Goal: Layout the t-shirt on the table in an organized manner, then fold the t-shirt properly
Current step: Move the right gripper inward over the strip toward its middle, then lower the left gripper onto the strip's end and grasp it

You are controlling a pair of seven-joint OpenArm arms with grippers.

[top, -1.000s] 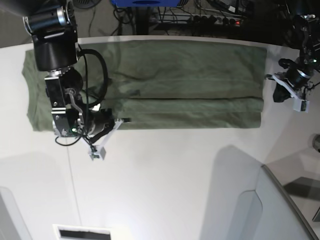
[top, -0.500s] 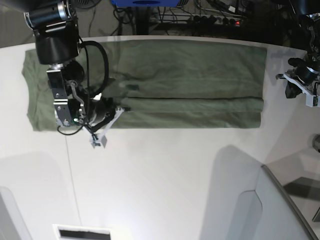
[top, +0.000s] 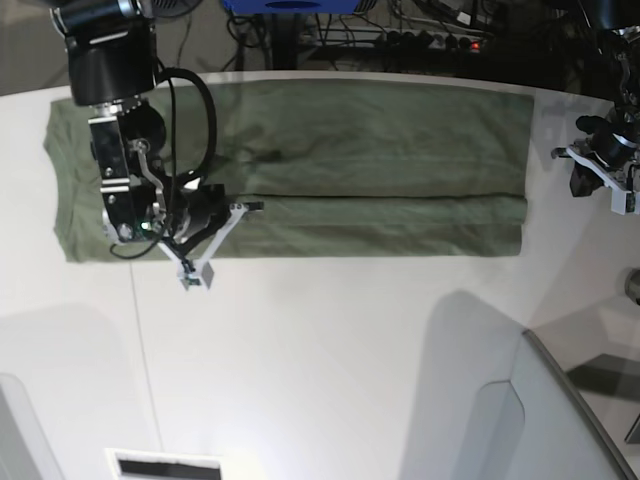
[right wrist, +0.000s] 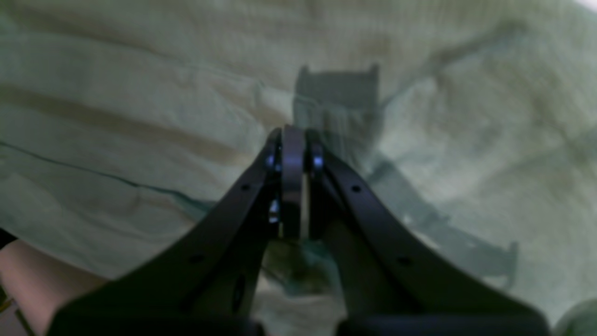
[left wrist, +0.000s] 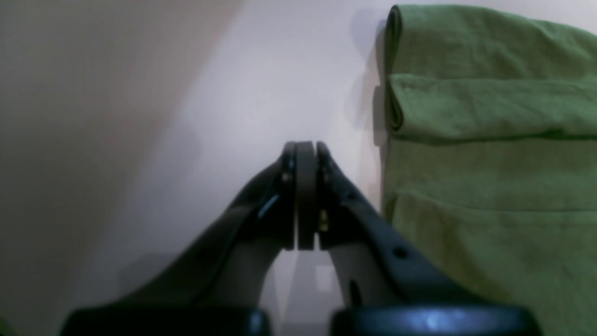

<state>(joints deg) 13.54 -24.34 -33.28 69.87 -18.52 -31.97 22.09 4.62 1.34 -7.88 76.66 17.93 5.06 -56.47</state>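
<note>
The olive-green t-shirt lies along the back of the white table, folded lengthwise into a long band with a fold line running across it. My right gripper hangs shut just over the shirt's front fold at the left. In the right wrist view the right gripper has nothing between its fingers above the wrinkled t-shirt. My left gripper is off the shirt's right end. In the left wrist view the left gripper is shut and empty over the bare table, beside the folded t-shirt.
A grey translucent panel rises at the front right. Cables and a power strip lie behind the table's curved back edge. A thin dark seam runs down the tabletop at the left. A white slotted piece sits at the front edge.
The right arm has moved back, carrying its shut gripper from the shirt's front edge to over the fold. The left gripper drew away to the right of the shirt's end.
</note>
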